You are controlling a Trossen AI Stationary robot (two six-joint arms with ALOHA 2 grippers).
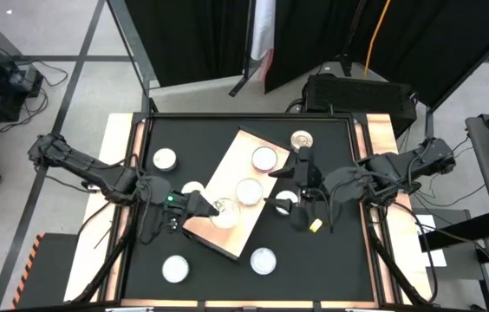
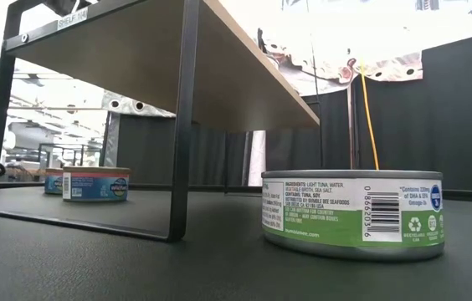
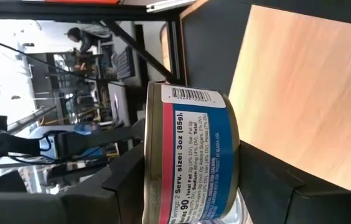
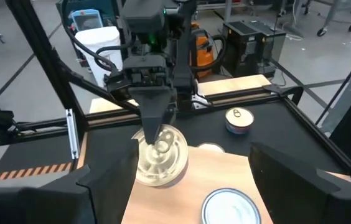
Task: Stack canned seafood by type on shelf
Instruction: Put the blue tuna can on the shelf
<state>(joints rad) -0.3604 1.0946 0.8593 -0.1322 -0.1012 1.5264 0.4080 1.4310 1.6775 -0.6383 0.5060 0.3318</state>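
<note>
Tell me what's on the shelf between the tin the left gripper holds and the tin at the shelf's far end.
One more tin sits mid-shelf, between the held tin in the left gripper and the far tin, seen from the high view.

Both arms matte black, jointed tubular links, black cables looped alongside. Left gripper (image 1: 212, 208): small green light glowing on its wrist housing. Right gripper (image 1: 281, 201): yellow tag near wrist. Fingers (image 4: 157, 118) dark, tapered, wedge-shaped.

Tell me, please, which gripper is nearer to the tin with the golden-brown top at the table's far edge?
Right. The right gripper is open beside the shelf, close below the golden-topped tin; the left gripper holds a tin across the shelf.
</note>
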